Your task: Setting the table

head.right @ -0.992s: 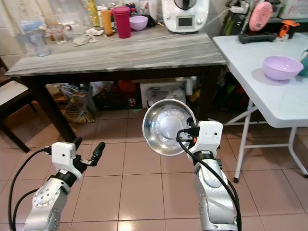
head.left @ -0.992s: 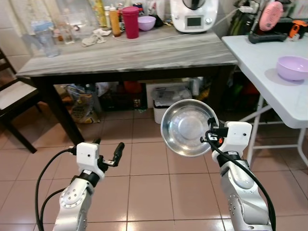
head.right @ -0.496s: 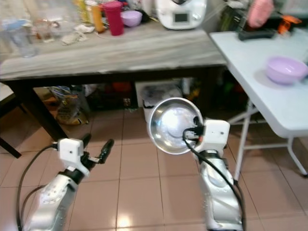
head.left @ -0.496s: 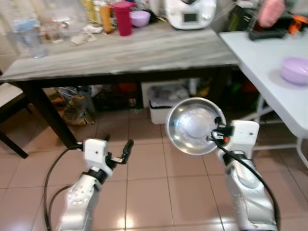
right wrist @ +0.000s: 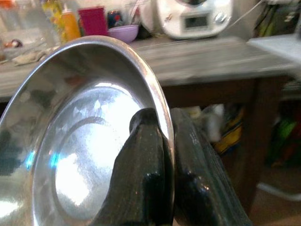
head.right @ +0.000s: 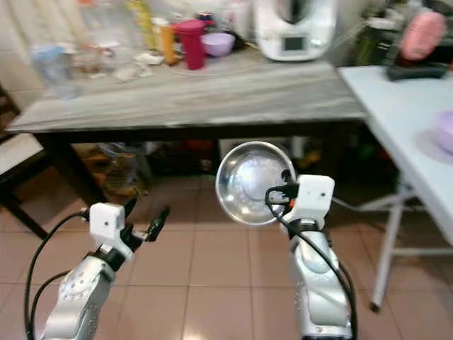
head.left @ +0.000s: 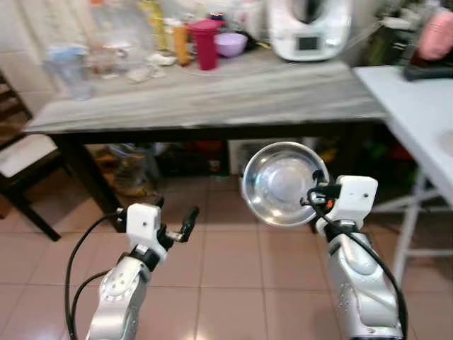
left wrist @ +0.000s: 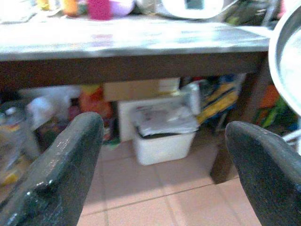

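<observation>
Carrying a steel bowl [head.left: 281, 184] pinched by its rim at centre frame, tilted on edge with the hollow facing the camera, out in front of the dark-framed grey table [head.left: 233, 92]. Right gripper [right wrist: 164, 155] clamped thin on that rim, one finger inside the wall, one outside. Left gripper [head.left: 185, 221] low at lower left, fingers spread wide, holding nothing.

Likely light and rigid, thin polished metal, so slippery: an edge pinch like this looks prone to letting the bowl swing or slide if jolted. Best held right at the rim where the lip gives the pads something to catch. Not fragile, but noisy and apt to roll if dropped on the tiled floor [head.left: 233, 262].

Along the far edge of the table, upper frame: red cup [head.left: 207, 42], small purple bowl [head.left: 231, 43], bottles [head.left: 178, 39], a white kitchen machine [head.left: 308, 28]. Near half of the tabletop bare. White folding table [head.left: 417, 106] at right, dark chair [head.left: 25, 166] at left. Table edge itself between bowl and tabletop, so a lift over it seems needed.
</observation>
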Tool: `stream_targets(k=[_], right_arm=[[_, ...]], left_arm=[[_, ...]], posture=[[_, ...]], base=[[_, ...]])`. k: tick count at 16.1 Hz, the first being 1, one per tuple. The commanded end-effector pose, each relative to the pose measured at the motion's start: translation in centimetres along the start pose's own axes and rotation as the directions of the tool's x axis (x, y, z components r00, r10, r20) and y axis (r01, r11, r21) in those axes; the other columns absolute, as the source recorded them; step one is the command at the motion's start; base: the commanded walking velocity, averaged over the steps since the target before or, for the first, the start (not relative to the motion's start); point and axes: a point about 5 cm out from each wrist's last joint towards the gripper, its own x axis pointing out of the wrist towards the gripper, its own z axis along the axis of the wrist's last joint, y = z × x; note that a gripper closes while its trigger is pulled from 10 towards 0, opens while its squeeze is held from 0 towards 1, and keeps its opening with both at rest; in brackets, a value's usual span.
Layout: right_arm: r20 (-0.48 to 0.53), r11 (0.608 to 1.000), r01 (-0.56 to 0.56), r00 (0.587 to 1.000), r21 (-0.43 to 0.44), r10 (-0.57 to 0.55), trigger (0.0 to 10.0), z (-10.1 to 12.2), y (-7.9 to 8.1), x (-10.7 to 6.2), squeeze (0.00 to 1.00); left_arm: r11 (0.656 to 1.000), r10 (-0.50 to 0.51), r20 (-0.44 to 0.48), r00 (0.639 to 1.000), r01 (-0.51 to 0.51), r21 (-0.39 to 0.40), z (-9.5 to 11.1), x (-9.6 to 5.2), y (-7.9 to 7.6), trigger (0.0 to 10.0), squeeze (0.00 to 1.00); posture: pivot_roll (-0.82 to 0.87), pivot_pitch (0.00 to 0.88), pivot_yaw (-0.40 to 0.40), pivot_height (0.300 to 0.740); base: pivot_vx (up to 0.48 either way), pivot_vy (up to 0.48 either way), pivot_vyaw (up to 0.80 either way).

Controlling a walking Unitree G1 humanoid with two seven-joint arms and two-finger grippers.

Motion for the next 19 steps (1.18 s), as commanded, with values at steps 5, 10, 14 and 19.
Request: stream_targets(k=[5,10,14,19], right_arm=[[0.028,1.0,0.003,1.0,-0.003,-0.003,10.0,0.8,0.0,0.1,0.0],[0.039,1.0,0.023,0.999,-0.005,-0.023,10.0,0.9,-0.3,0.1,0.0],[0.049,0.999,0.033,0.998,-0.005,-0.033,10.0,1.1,-0.3,0.2,0.0],[0.1,0.998,0.069,0.993,-0.001,-0.069,10.0,2.3,-1.1,0.6,0.0]], left_arm=[[1.0,-0.019,-0.003,1.0,0.019,0.001,0.2,0.3,0.1,10.0,0.0],[0.999,-0.032,-0.004,0.999,0.032,0.0,0.1,0.7,0.1,10.0,0.0],[1.0,-0.008,0.019,1.0,0.008,0.017,0.5,1.1,0.6,10.0,0.0],[1.0,-0.015,0.039,0.999,0.014,0.016,1.0,1.2,0.5,10.0,0.0]], posture=[[-0.25,0.05,0.062,0.74],[-0.26,0.039,0.072,0.74],[-0.25,0.036,0.072,0.74],[-0.25,0.035,0.071,0.74]], base=[[0.424,0.0,-0.31],[0.47,0.0,-0.32],[0.472,0.0,0.0],[0.451,0.0,0.0]])
